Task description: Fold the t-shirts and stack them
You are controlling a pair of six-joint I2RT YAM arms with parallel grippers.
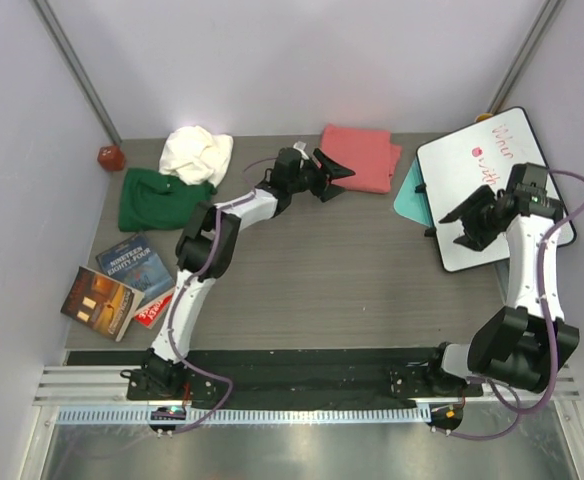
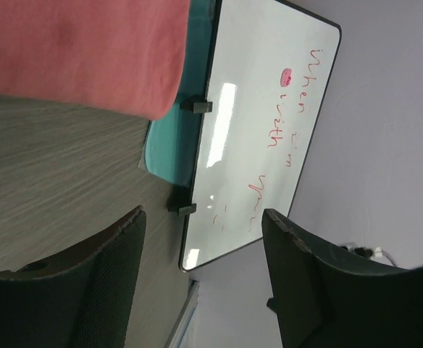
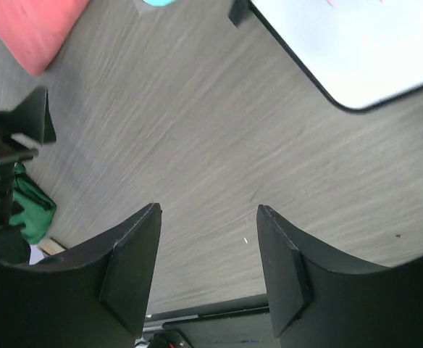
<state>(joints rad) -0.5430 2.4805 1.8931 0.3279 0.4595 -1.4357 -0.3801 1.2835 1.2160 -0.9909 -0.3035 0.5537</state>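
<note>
Nearest the lens: right tool (image 3: pixel 208 212), jaws wide and empty, hung over the left edge of the whiteboard (image 1: pixel 492 190) by the worktop's (image 1: pixel 352 270) right edge; left tool (image 1: pixel 337 178), jaws wide and empty, reached toward the far edge, just beside the near-left side of the coral-pink t-shirt (image 1: pixel 360 155), which lay folded flat at far centre; white t-shirt (image 1: pixel 197 152), crumpled toward the far-left corner, overlapping the dark green t-shirt (image 1: pixel 162 198) bunched just nearer; teal sheet (image 1: pixel 410 195), tucked under the whiteboard, just beside the pink cloth; books (image 1: pixel 112 290), along the left edge. Hazards, as judged: a low sweep by the left tool could snag the pink hem and spoil its fold; lifting the white shirt could drag the green one with it, since they overlapped; a careless descent of the right tool could knock the whiteboard or pinch the teal sheet instead of cloth.
</note>
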